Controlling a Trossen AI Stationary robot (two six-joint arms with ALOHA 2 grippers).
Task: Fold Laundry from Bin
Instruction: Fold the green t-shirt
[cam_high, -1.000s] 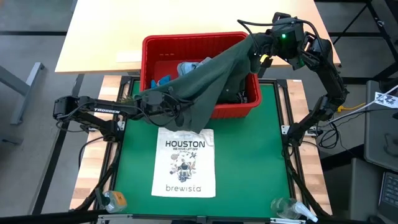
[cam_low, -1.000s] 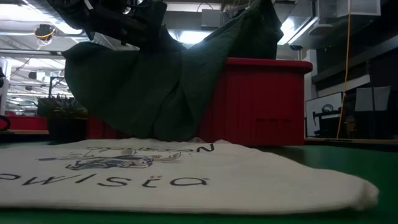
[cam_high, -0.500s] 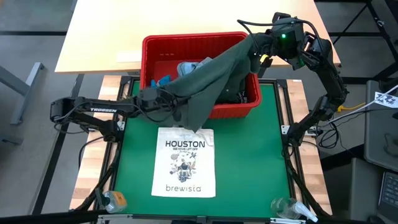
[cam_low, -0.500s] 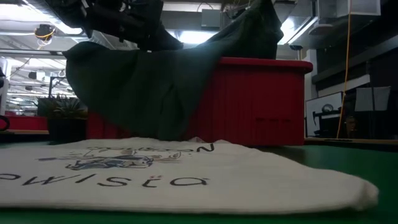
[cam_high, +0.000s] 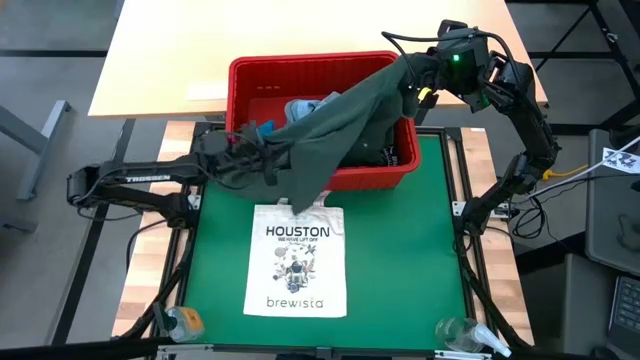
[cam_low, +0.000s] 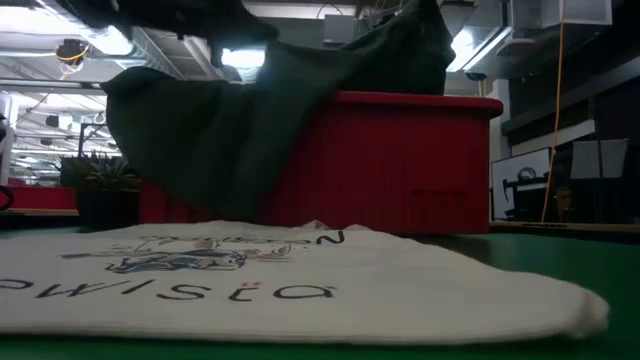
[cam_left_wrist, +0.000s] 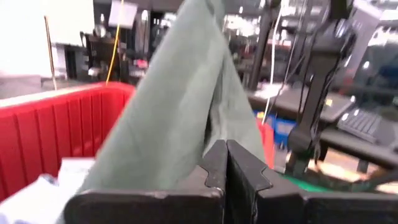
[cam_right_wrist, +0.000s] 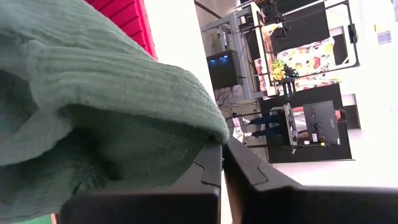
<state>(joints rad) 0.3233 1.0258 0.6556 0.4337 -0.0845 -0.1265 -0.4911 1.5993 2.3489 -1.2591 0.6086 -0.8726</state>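
The right arm is holding the soft dark green garment (cam_high: 335, 120) up over the red plastic bin (cam_high: 250, 75), left gripper (cam_high: 262, 152) empty and right gripper (cam_high: 410, 85) pinched tight on it, and next it needs spreading flat on the green table (cam_high: 400, 260).

Overhead and table-level views share the red bin (cam_high: 320, 75).

The dark green garment (cam_high: 330, 125) drapes over the red bin (cam_high: 250, 75), hiding most of its contents and its near-left rim. In the low view the tote bag (cam_low: 300, 290) is cut off at left.
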